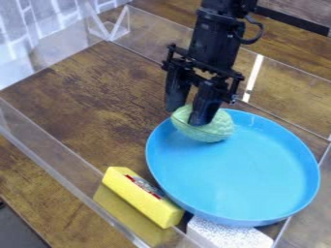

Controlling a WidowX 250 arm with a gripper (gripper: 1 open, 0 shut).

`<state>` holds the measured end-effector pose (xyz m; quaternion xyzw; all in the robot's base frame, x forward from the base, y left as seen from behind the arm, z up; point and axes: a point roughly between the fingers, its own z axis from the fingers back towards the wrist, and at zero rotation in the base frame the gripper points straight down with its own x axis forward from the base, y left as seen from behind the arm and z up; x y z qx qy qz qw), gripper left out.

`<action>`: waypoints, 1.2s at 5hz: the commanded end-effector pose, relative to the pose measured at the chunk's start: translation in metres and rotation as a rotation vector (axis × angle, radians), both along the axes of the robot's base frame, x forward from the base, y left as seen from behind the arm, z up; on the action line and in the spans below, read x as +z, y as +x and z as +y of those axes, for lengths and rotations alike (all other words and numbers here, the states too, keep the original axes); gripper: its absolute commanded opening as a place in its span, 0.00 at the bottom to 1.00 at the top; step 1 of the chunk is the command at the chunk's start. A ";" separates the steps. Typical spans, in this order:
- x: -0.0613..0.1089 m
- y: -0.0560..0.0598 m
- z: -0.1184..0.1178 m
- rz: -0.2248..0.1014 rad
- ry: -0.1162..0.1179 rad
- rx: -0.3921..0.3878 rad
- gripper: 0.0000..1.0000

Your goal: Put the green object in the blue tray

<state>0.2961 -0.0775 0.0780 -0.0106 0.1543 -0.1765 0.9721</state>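
over the blue tray [258,179], jaws pinch the green object [207,125].

the worktop [91,102] looks like dark wood with a visible grain and a dull, slightly worn sheen. the blue tray [258,179] reads as smooth moulded plastic, glossy enough to carry soft highlights along its rim. the green object [215,127] has a pale, matt, finely netted skin that looks soft rather than hard. the gripper [202,109] is matt black, hard-looking, plastic or painted metal; which one cannot be told. the yellow block [139,197] is smooth with a red label. clear panels [52,160] around the worktop look like glossy transparent acrylic.
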 end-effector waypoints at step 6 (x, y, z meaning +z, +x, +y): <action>0.050 0.006 0.008 -0.075 0.013 0.057 0.00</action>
